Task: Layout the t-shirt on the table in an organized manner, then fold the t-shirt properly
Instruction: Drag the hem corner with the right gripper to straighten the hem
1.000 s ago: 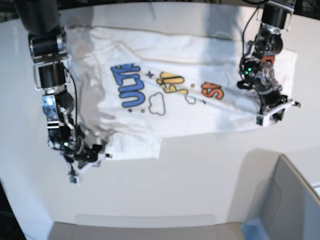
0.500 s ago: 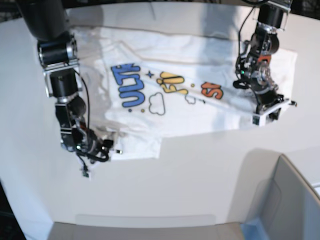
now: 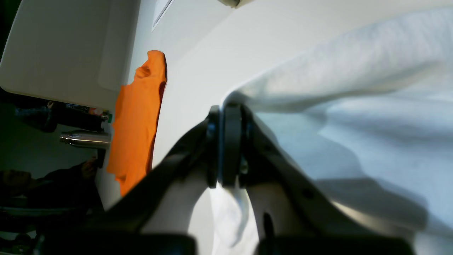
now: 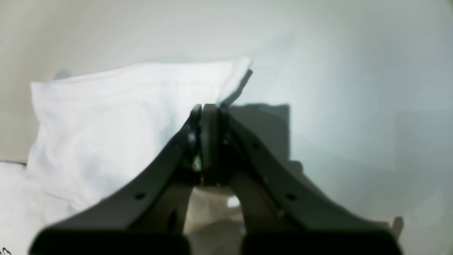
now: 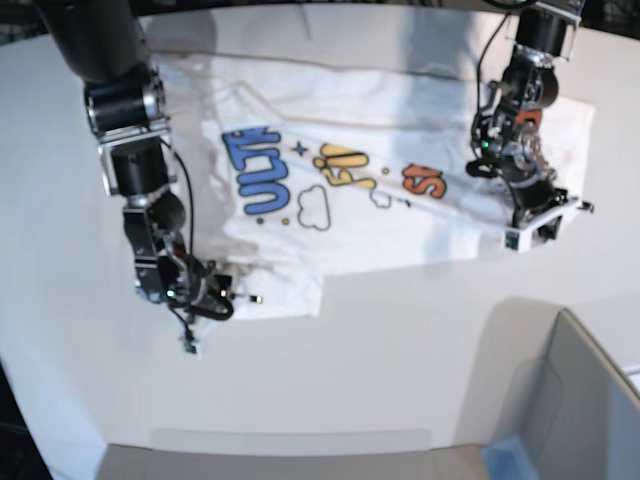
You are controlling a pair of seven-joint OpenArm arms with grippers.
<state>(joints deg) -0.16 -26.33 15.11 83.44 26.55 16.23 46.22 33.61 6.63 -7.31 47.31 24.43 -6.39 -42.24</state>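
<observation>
Print up on the desk (image 5: 400, 340), the t-shirt (image 5: 380, 170) runs lengthwise between the arms: right claw (image 5: 222, 297) clenched on its crumpled near-left sleeve, left claw (image 3: 226, 148) grasping its right-hand hem.

One t-shirt (image 5: 380, 150), one table (image 5: 400, 340), two arms, one orange cloth (image 3: 136, 124), one grey box (image 5: 580, 400)

The right gripper (image 4: 209, 109) has its dark jaws pressed together above the white table (image 4: 354, 88), with a white corner of the t-shirt (image 4: 116, 124) lifted toward them just to its left.
</observation>
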